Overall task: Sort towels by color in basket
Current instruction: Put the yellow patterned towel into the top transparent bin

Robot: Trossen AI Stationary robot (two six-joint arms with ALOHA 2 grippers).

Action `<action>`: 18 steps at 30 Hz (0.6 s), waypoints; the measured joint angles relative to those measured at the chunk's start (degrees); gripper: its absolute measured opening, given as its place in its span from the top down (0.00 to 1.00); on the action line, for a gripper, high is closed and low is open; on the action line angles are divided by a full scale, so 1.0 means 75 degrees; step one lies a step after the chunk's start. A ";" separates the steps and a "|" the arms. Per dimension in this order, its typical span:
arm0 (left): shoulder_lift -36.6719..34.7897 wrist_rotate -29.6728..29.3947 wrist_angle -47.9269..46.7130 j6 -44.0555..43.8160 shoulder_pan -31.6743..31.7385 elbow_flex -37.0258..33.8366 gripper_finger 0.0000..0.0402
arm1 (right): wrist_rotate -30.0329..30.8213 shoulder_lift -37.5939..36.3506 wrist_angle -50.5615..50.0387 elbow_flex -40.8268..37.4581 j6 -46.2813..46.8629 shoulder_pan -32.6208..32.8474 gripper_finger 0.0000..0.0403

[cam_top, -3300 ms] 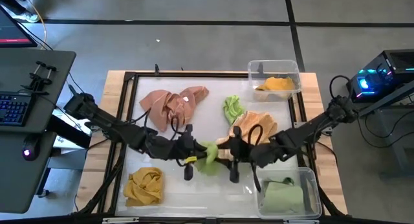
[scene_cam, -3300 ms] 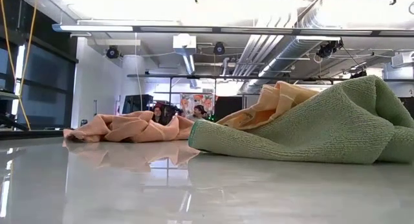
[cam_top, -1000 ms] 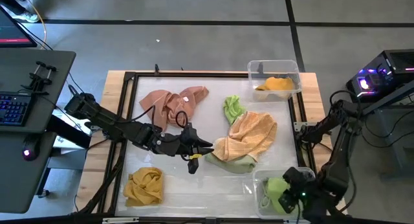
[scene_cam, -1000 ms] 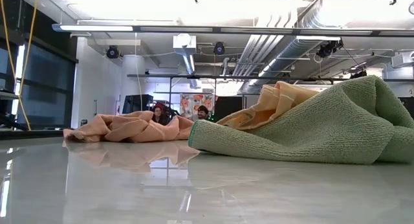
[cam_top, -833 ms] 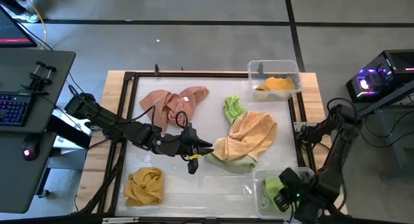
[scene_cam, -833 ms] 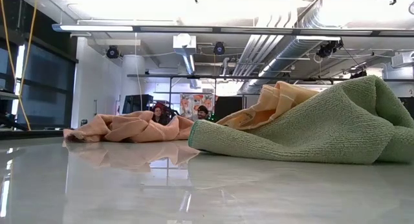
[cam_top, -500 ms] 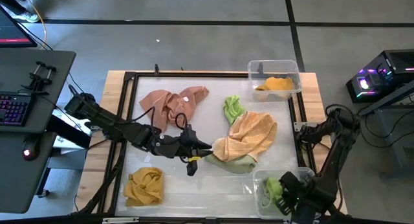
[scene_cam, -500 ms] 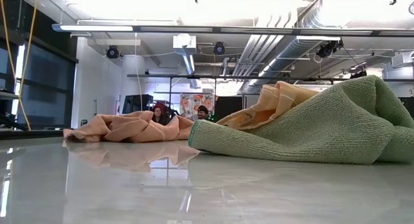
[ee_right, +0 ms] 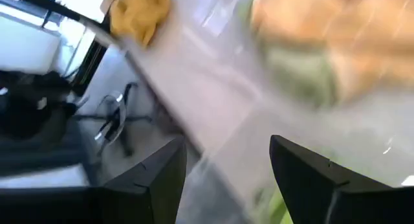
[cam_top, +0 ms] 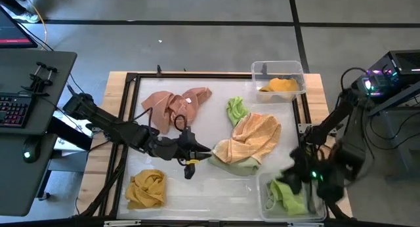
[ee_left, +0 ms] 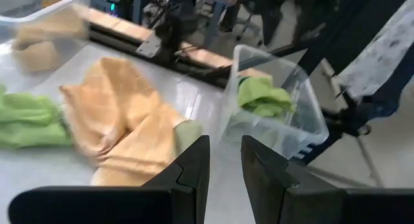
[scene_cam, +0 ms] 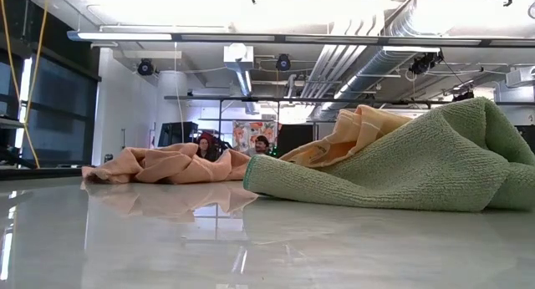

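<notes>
A salmon pink towel [cam_top: 174,103] lies at the far left and a mustard yellow towel [cam_top: 146,189] at the near left. A small light green towel [cam_top: 236,110] lies mid-table. The peach orange towel [cam_top: 252,136] rests on another green towel [cam_top: 239,165]. My left gripper [cam_top: 205,153] hovers just left of that pile. Its fingers stand a little apart with nothing between them [ee_left: 225,149]. My right gripper [cam_top: 299,178], blurred, hangs open and empty [ee_right: 226,153] above the near right bin [cam_top: 318,187], which holds a green towel [cam_top: 289,195].
A second clear bin [cam_top: 257,71] at the far right holds a yellow-orange towel [cam_top: 281,86]. A black frame [cam_top: 197,75] borders the white table top. Bare table lies between the yellow towel and the near right bin. A desk with a keyboard [cam_top: 13,112] stands to the left.
My right gripper has come up out of the near right bin and swung toward the far edge, its arm lifting fast. The green towel stays behind in the bin.
</notes>
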 joint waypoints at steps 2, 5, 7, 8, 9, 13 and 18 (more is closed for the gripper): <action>-0.0247 -0.0057 -0.0500 0.0000 0.0073 0.0000 0.81 | -0.0109 -0.0091 -0.0142 0.0000 -0.0986 -0.0689 0.46; -0.0759 -0.0116 -0.1608 0.0002 0.0244 0.0000 0.81 | -0.0358 -0.0039 -0.0211 -0.0029 -0.2915 -0.1838 0.46; -0.1109 -0.0185 -0.2502 -0.0001 0.0375 0.0000 0.81 | -0.0435 0.0019 -0.0201 -0.0086 -0.4014 -0.2658 0.46; -0.1261 -0.0262 -0.2937 -0.0004 0.0436 0.0000 0.81 | -0.0610 0.0058 -0.0220 -0.0090 -0.4479 -0.3092 0.46; -0.1420 -0.0335 -0.3314 -0.0010 0.0505 0.0000 0.81 | -0.0861 0.0116 -0.0269 -0.0090 -0.4945 -0.3533 0.46; -0.1986 -0.0458 -0.4614 0.0344 0.0832 0.0000 0.81 | -0.2283 0.0440 -0.0445 -0.0102 -0.5965 -0.5418 0.41; -0.2497 -0.0433 -0.5231 0.1324 0.1552 -0.0246 0.85 | -0.3587 0.1214 0.0058 -0.0099 -0.8044 -0.7221 0.32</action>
